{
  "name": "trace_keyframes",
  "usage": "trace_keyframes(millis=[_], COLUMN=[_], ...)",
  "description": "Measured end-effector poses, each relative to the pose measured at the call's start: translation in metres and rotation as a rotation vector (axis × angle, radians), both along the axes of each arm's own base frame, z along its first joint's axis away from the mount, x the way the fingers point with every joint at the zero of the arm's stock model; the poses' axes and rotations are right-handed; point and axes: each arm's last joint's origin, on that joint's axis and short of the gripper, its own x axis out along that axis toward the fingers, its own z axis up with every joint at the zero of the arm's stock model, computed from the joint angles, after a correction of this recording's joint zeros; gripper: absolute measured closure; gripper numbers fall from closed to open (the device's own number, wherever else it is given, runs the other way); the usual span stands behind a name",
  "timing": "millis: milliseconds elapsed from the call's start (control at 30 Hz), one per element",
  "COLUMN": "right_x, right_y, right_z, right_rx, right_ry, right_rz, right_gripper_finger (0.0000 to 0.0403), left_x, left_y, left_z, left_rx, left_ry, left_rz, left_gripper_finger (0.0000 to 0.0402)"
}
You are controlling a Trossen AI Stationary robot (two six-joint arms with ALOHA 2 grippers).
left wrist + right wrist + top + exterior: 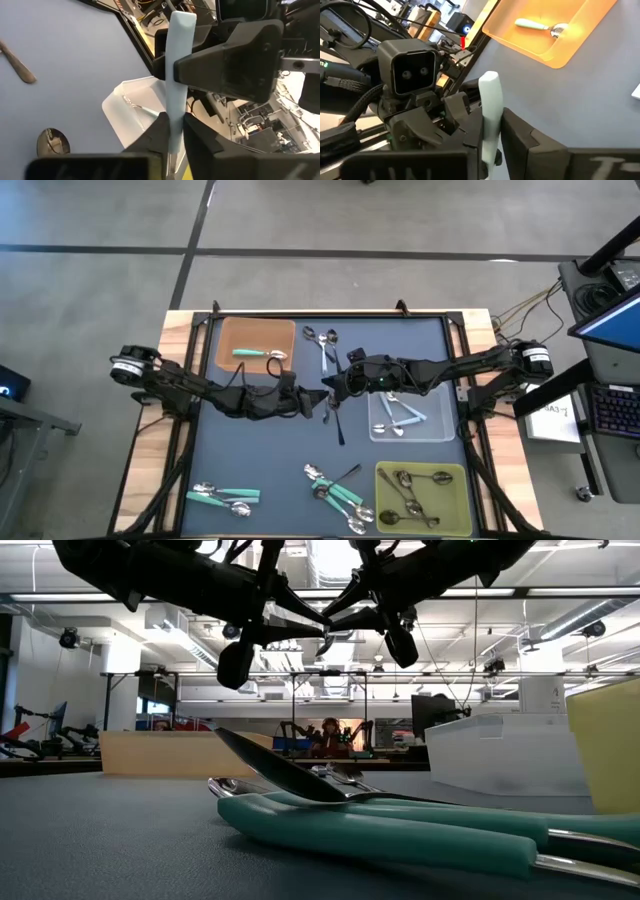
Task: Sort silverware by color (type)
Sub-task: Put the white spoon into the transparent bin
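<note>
Both sets of jaws grip one light-blue spoon [178, 75] as I watch, left gripper [171, 131] and right gripper [490, 131] meeting mid-table, orange tray [256, 343] beyond the left, clear tray [436, 423] beside the right.

From overhead the two grippers meet mid-table, and the light blue spoon [179, 70] between them is too small to spot there. Its bowl hides behind the fingers [200, 140] in both wrist views. The teal spoons [400, 830] run off the low view's right edge.
</note>
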Motion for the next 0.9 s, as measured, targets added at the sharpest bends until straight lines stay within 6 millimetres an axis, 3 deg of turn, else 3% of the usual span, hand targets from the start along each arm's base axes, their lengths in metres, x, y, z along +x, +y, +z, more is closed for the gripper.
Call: trace_keyframes(millis=[233,367,700,900], right_x=[-0.002,-0.014,-0.086,-0.118], right_y=[-0.002,-0.011,-0.004,0.005], right_z=[-0.002,-0.001,0.034,0.017], right_rx=[-0.011,-0.003,-0.043,-0.038], right_ry=[0.029,0.18,0.719,1.004], right_rz=[0.014,0.071,0.213,0.278], right_gripper_finger=[0.0377,0.0377,0.0377,0.0377], left_x=[0.0,0.0,0.001,0.001], left_y=[0.0,-0.001,-0.004,-0.004], left_z=[0.001,0.001,0.001,0.001], left_rx=[-0.002,-0.004,-0.02,-0.039], left_ry=[-0.012,-0.012,-0.005,-0.008], left_rz=[-0.002,-0.015,-0.133,-0.134], left_gripper_finger=[0.0255,0.0216,0.0228,0.0238])
